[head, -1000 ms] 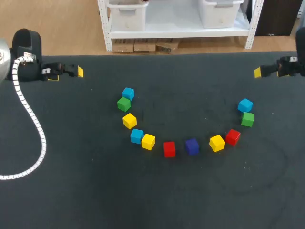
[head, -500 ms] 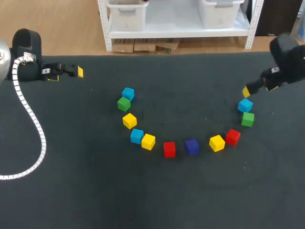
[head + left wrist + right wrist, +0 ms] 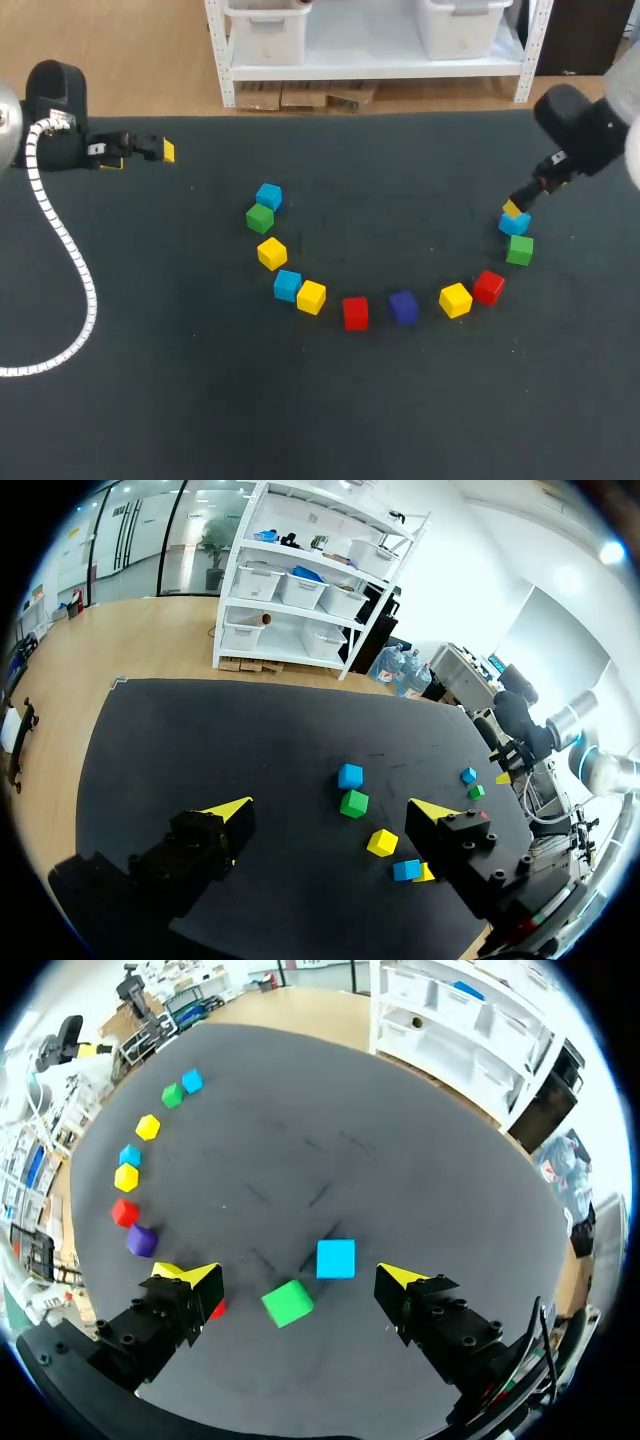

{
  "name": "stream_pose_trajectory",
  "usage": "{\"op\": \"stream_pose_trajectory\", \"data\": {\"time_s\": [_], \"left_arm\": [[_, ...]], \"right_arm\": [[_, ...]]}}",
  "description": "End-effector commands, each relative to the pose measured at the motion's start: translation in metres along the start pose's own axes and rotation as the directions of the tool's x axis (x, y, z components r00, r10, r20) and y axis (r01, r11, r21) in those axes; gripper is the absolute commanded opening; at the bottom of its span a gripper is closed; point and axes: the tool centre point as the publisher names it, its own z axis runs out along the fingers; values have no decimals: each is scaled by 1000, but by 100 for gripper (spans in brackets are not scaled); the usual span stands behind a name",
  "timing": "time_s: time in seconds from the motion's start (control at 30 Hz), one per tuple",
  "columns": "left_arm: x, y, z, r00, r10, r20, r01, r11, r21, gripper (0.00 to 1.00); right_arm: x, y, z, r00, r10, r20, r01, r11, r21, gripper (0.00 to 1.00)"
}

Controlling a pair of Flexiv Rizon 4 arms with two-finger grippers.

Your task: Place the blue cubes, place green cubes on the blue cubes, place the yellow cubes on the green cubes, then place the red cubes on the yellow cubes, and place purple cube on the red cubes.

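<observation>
Several cubes lie in an arc on the black table [image 3: 400, 420]: blue [image 3: 268, 196], green [image 3: 260, 217], yellow [image 3: 271, 253], blue [image 3: 287, 285], yellow [image 3: 311, 297], red [image 3: 355, 312], purple [image 3: 403, 307], yellow [image 3: 455, 299], red [image 3: 488, 287], green [image 3: 519, 250] and blue [image 3: 516, 224]. My right gripper [image 3: 513, 208] hangs open just above the right-end blue cube [image 3: 336, 1258], which lies ahead between the fingers with the green cube [image 3: 287, 1303] beside it. My left gripper [image 3: 150, 151] stands open at the far left, empty, well away from the nearest blue cube [image 3: 350, 776] and green cube [image 3: 353, 803].
A white ribbed cable [image 3: 70, 270] from the left arm loops across the table's left side. The table's far edge runs just behind both arms. Bare black surface lies in front of the arc and inside it.
My right arm has swung from the table's back right edge inward and down to just above the right-end blue cube. The left arm and all cubes have stayed put.
</observation>
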Motion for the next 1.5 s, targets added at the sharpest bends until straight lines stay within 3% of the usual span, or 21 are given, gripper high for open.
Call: {"op": "stream_pose_trajectory", "data": {"time_s": [0.03,0.3,0.57,0.63,0.7,0.8,0.83,0.93,0.97,1.03,1.17,1.27,1.5], "left_arm": [[1,3,0,1000,3,6,-3,1000,15,100],[1,3,0,1000,3,6,-3,1000,15,100],[1,3,0,1000,3,6,-3,1000,15,100],[1,3,0,1000,3,6,-3,1000,15,100],[1,3,0,1000,3,6,-3,1000,15,100],[1,3,0,1000,3,6,-3,1000,15,100],[1,3,0,1000,3,6,-3,1000,15,100],[1,3,0,1000,3,6,-3,1000,15,100],[1,3,0,1000,3,6,-3,1000,15,100],[1,3,0,1000,3,6,-3,1000,15,100],[1,3,0,1000,3,6,-3,1000,15,100],[1,3,0,1000,3,6,-3,1000,15,100],[1,3,0,1000,3,6,-3,1000,15,100]], "right_arm": [[-18,-11,25,995,-27,-92,20,997,-76,100],[-16,-22,45,981,-59,-182,48,997,-65,100],[-1,-31,52,974,-45,-223,31,997,-67,100],[1,-34,55,973,-44,-226,32,998,-59,94],[2,-35,56,972,-41,-230,27,998,-60,95],[3,-36,59,971,-41,-237,27,998,-62,69],[3,-36,60,969,-46,-241,33,998,-57,55],[2,-35,60,966,-58,-252,47,998,-52,43],[2,-35,60,964,-70,-258,60,997,-44,35],[1,-34,60,960,-83,-267,76,997,-33,0],[-5,-26,53,951,-121,-286,119,993,-25,0],[-18,-10,40,946,-194,-261,181,981,-75,0],[-61,30,20,902,-400,-162,365,907,-209,0]]}}
